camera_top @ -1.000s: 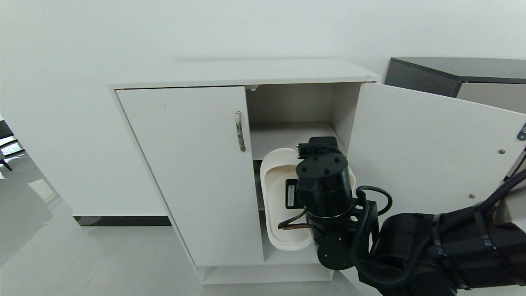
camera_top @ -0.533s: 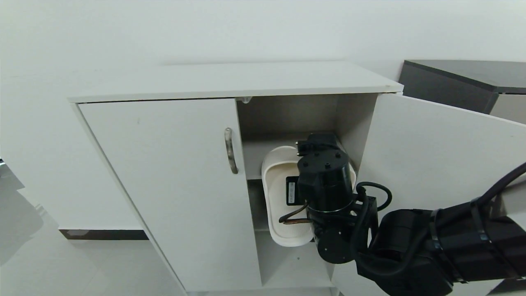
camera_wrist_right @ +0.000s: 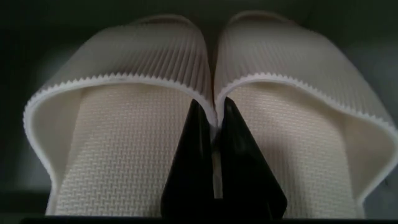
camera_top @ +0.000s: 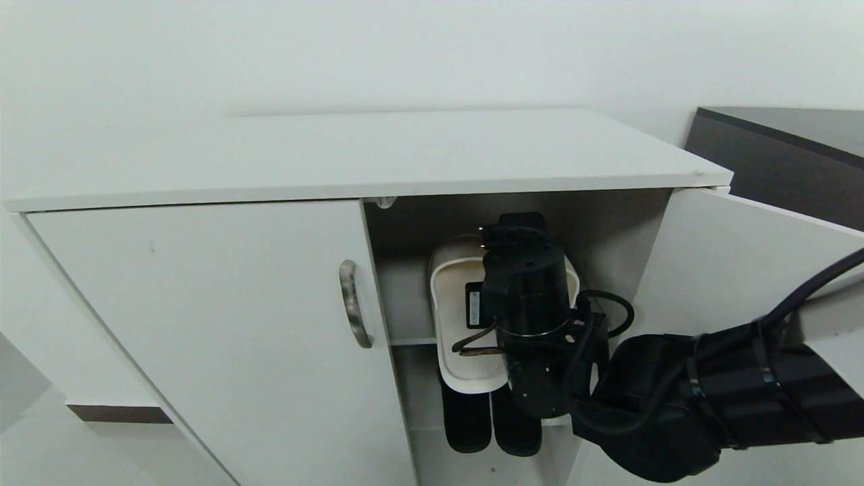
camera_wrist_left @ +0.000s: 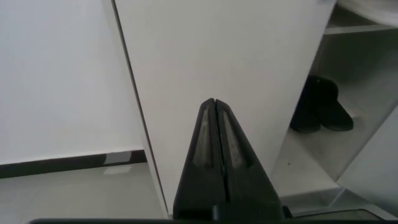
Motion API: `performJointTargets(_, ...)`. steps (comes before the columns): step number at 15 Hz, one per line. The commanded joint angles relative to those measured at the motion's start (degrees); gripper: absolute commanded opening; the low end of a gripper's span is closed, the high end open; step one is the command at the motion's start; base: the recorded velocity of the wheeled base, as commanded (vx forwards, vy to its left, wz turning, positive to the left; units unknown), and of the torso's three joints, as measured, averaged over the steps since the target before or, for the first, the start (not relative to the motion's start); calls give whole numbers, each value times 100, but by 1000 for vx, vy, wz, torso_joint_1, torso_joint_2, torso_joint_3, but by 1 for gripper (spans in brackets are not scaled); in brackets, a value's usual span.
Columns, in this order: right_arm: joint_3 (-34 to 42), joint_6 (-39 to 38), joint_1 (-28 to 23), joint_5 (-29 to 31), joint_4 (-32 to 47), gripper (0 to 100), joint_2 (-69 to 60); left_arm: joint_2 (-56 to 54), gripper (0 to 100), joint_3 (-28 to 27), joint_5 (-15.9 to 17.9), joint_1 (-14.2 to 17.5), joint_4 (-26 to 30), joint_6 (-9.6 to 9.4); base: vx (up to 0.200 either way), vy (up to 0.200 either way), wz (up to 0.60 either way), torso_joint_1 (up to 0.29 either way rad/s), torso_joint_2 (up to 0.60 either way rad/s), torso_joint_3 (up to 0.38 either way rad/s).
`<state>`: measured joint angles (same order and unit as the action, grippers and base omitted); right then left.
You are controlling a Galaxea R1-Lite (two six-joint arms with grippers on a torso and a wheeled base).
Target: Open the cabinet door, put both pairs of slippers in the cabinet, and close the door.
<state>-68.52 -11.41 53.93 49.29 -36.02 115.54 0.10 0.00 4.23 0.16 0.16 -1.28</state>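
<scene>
Head view: white cabinet (camera_top: 337,155) at centre, left door (camera_top: 202,324) shut, metal handle (camera_top: 352,304) near its 3 o'clock edge, right door (camera_top: 729,256) swung open toward 3 o'clock. Right arm (camera_top: 533,317) in the opening, entering from 4 o'clock, wrist aimed at 12. Beneath the wrist, white slippers (camera_top: 459,324) side by side, toes to 12 o'clock inside the upper compartment, heels at 6 o'clock past the front edge of the shelf (camera_top: 408,324); cannot tell whether resting on it. Black slippers (camera_top: 489,422) at 6 o'clock of the white pair, down on the lower shelf. Dark furniture (camera_top: 776,148) at 2 o'clock, beside the cabinet

Left wrist view: left pincer (camera_wrist_left: 214,109) clenched, fingers pressed flat together, nothing between them. Hangs in front of the shut left door, above the pale floor (camera_wrist_left: 74,193). Black slippers on the lower shelf in the open half, well apart from this pincer

Right wrist view: right pincer (camera_wrist_right: 214,118) grasping the white slippers at the seam where their two inner edges touch, just behind the ribbed straps. Black fingers (camera_wrist_right: 193,143) close together, one on each side of that seam. Toes of the pair in the dark cabinet interior
</scene>
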Motion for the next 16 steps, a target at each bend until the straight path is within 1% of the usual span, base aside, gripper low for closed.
performJointTargets(1, -179, 7, -58, 2, 8, 0, 126, -1, 0, 0, -1, 2, -7, 5, 0, 0, 0, 0, 0, 0)
performJointTargets(3, -337, 69, -67, 2, -1, 0, 214, -1, 0, 0, -1, 2, 2, -4, 0, 0, 0, 0, 0, 0)
performJointTargets(5, -654, 69, -155, -7, 8, 0, 408, -1, 0, 0, -1, 2, -7, -4, 0, 0, 0, 0, 0, 0)
performJointTargets(8, -856, 130, -339, -253, -1, 0, 601, -1, 0, 0, -1, 2, -7, 5, 0, 0, 0, 0, 0, 0)
performJointTargets(9, -1005, 139, -436, -420, -1, 0, 698, -1, 0, 0, -1, 2, -7, -4, 0, 0, 0, 0, 0, 0)
performJointTargets(16, -1383, 148, -665, -481, -168, 0, 1172, -1, 0, 0, -1, 2, 2, 5, 0, 0, 0, 0, 0, 0)
